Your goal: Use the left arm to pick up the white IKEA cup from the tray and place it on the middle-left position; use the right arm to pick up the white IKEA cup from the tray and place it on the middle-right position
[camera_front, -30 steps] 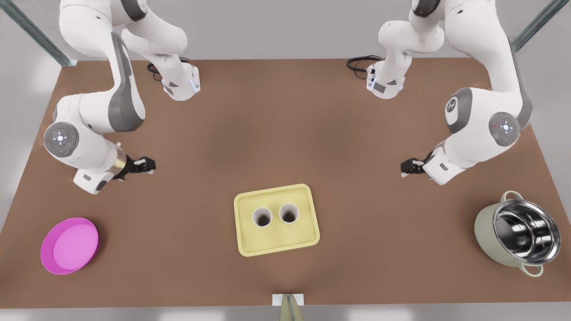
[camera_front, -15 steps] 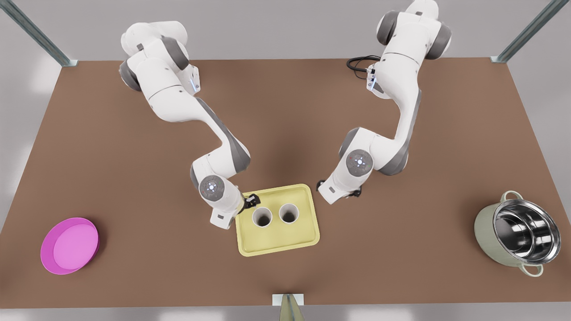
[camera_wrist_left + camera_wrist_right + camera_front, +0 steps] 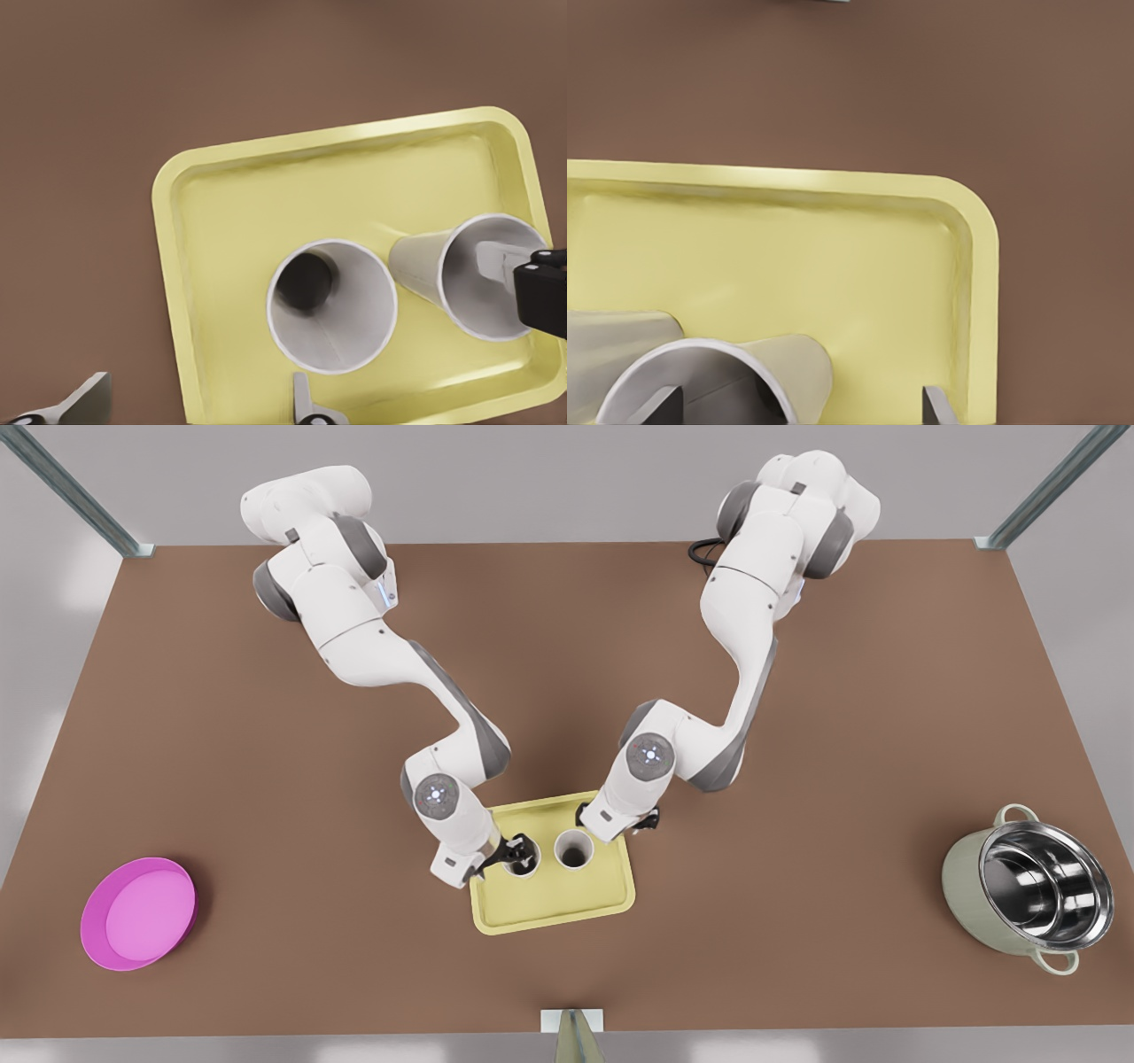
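Nothing placed yet. Both white cups stand upright side by side in the tray (image 3: 496, 908), at table centre toward the near edge, so both lifts and both placements are left.

Pink bowl (image 3: 137, 912) sits near-left, untouched.

Left arm (image 3: 372, 651) reaches from the far-left base, bent at the elbow, wrist angled down over the tray's left rim. Left gripper (image 3: 516, 851) is at the left cup (image 3: 523, 859); from its wrist view the fingers (image 3: 306, 403) are spread, one either side of the cup wall, not closed on it. I judge it's in position for the grasp, squeeze not done.

Right cup (image 3: 574, 849) stands just beside, free.

Right arm (image 3: 740, 629) comes in from far-right, elbow low, wrist tipped down at the tray's far-right corner. Right gripper (image 3: 586, 819) hovers over the right cup's far rim; its wrist view shows fingertips (image 3: 937, 409) apart, straddling the rim, nothing pinched.

Steel pot (image 3: 1028, 890) near-right, unused.
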